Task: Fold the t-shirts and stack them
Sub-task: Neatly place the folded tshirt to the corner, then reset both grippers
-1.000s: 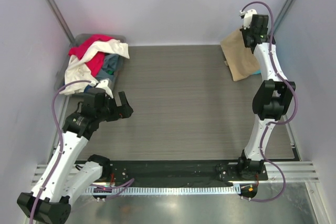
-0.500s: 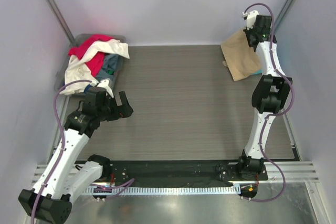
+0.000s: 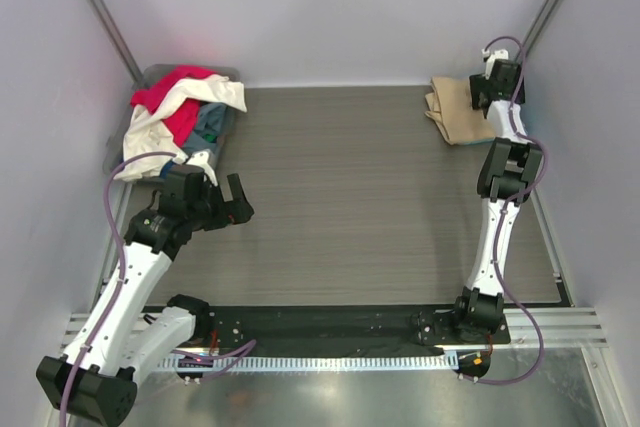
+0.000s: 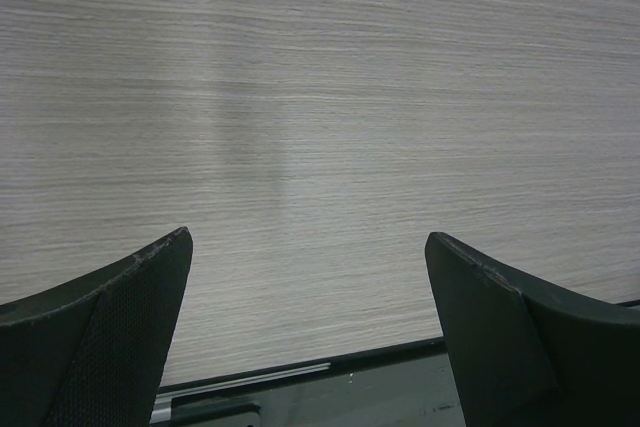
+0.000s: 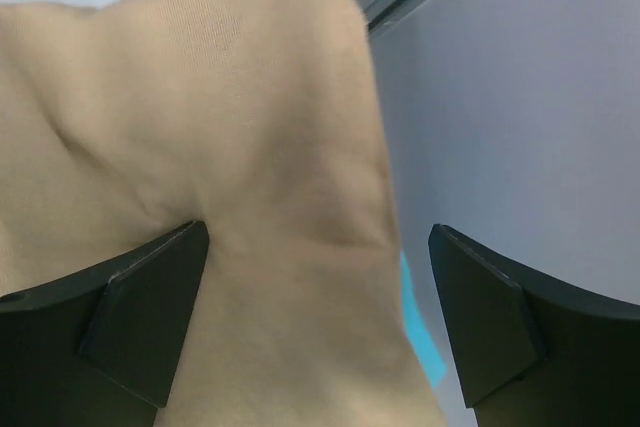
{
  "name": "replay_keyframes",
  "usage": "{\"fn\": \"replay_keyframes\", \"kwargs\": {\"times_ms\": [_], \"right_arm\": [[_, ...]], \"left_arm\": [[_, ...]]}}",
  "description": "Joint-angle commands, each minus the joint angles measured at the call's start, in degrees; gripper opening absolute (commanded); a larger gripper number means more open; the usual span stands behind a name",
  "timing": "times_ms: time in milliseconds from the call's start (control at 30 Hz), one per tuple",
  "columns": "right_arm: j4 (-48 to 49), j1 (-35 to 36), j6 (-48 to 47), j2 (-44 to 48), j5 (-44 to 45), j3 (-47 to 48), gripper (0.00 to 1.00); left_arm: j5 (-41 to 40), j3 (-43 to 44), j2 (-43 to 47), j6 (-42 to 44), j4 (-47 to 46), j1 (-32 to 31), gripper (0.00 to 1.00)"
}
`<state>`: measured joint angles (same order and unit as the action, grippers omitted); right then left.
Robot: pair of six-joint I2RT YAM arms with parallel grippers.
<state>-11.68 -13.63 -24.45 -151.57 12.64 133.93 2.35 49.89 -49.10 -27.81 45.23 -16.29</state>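
A folded tan t-shirt (image 3: 453, 113) lies flat at the table's back right corner. My right gripper (image 3: 482, 93) hovers over its right edge, jaws wide open. In the right wrist view the tan t-shirt (image 5: 200, 147) fills the space under the right gripper (image 5: 318, 235), and a sliver of turquoise t-shirt (image 5: 415, 322) shows beneath its edge. Red (image 3: 172, 89), white (image 3: 158, 129) and dark blue-grey (image 3: 212, 123) t-shirts are heaped at the back left. My left gripper (image 3: 232, 203) hangs open over bare table, also open in its wrist view (image 4: 308, 239).
A grey plastic bin (image 3: 160, 73) holds the heap of shirts, with the white one spilling over its front. Walls close in on the back, left and right. A black strip and metal rail (image 3: 330, 332) run along the near edge.
My right gripper has opened and let go of the tan t-shirt, which hung lifted before and now lies flat. The right arm reached lower. The left arm stayed still.
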Motion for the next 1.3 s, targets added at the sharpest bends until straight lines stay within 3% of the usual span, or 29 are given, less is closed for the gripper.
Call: {"fn": "replay_keyframes", "kwargs": {"times_ms": [0, 233, 400, 500, 633, 667, 700, 833, 1100, 1267], "right_arm": [[4.2, -0.3, 5.2, 4.1, 6.3, 2.1, 1.0], [8.6, -0.2, 12.4, 19.0, 9.3, -4.6, 1.0], [6.1, 0.0, 23.0, 33.3, 6.1, -16.5, 1.0], [6.0, 0.0, 32.8, 45.1, 0.1, -29.9, 1.0], [11.3, 0.0, 51.6, 59.0, -15.9, -50.2, 1.0], [13.9, 0.3, 53.8, 60.9, -25.6, -57.7, 1.0], [15.4, 0.7, 56.2, 64.5, -29.2, -61.1, 1.0], [17.1, 6.0, 62.0, 71.0, -37.3, -73.9, 1.0], [5.9, 27.0, 59.8, 83.2, -30.7, -87.5, 1.0], [5.6, 29.0, 63.0, 95.2, -29.7, -96.6, 1.0]], "left_arm": [[-1.0, -0.1, 0.6, 0.7, -1.7, 0.6, 1.0], [-0.9, -0.1, 1.4, 0.6, -1.7, 0.6, 1.0], [-0.5, -0.3, 3.0, 0.7, -2.1, 0.7, 1.0], [-0.6, -0.1, 3.1, 0.8, -2.1, 0.9, 1.0], [-1.2, 0.0, 3.4, 0.7, -1.7, 1.5, 1.0], [-1.4, 0.2, 3.7, 0.7, -1.6, 1.6, 1.0], [-1.6, 0.2, 4.1, 0.7, -1.6, 1.6, 1.0], [-2.0, -0.1, 5.6, 0.4, -1.7, 1.6, 1.0], [-4.4, -0.1, 6.8, 0.0, -1.6, 1.7, 1.0], [-5.2, -0.1, 7.5, -0.4, -1.3, 1.6, 1.0]]}}
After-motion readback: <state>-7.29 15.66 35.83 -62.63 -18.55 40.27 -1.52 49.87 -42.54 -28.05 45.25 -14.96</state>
